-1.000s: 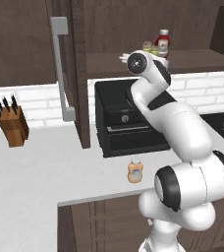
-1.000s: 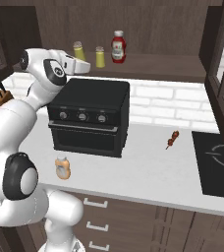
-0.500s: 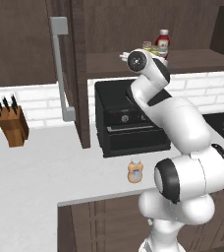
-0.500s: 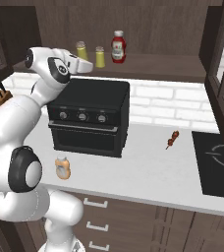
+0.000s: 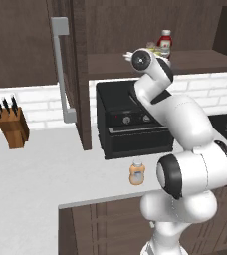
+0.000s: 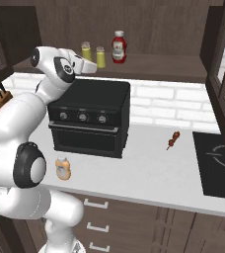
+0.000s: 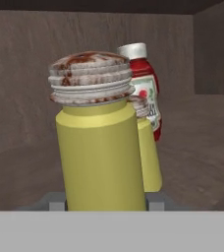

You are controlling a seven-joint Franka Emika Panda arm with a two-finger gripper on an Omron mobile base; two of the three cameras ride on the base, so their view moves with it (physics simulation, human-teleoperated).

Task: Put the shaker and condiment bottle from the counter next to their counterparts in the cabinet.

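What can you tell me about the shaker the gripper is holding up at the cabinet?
The shaker is a yellow-olive cylinder with a ridged pale cap stained reddish brown. It stands upright between the fingertips of the gripper, which is shut on it, over the cabinet shelf. Its twin and the red bottle stand just behind.

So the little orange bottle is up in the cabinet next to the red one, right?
No. The orange bottle stands down on the counter, in front of the black oven, as the right base view shows. Beside the red bottle in the cabinet are two yellow shakers.
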